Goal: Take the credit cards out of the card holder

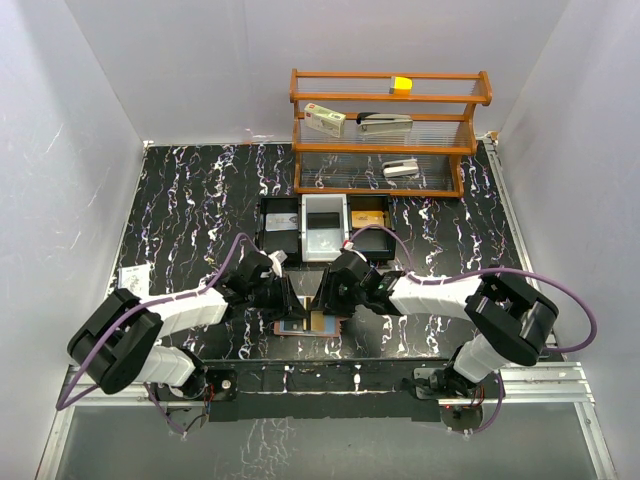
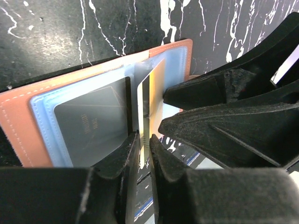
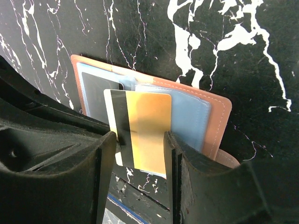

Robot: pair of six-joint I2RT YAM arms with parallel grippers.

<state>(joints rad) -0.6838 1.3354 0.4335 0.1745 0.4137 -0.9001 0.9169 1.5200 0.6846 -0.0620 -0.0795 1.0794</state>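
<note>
The card holder (image 1: 300, 327) (image 2: 18, 126) (image 3: 219, 116) lies open on the black marble table, salmon outside and pale blue inside. A grey card (image 2: 88, 123) (image 3: 96, 93) sits in one of its pockets. A gold credit card (image 2: 145, 93) (image 3: 145, 126) with a black stripe stands partly drawn out of the middle. My left gripper (image 2: 144, 135) (image 1: 290, 295) is shut on this card's near edge, its jaws close against both faces. My right gripper (image 3: 139, 135) (image 1: 325, 295) is open; its fingers (image 2: 210, 88) point at the card's gold face from the other side, with nothing between them.
Behind the arms stand a black tray (image 1: 280, 225), a white tray (image 1: 322, 228) and a tray with brownish cards (image 1: 368, 215). A wooden shelf (image 1: 390, 130) holding a stapler and small boxes lines the back. A small paper (image 1: 135, 275) lies at the left.
</note>
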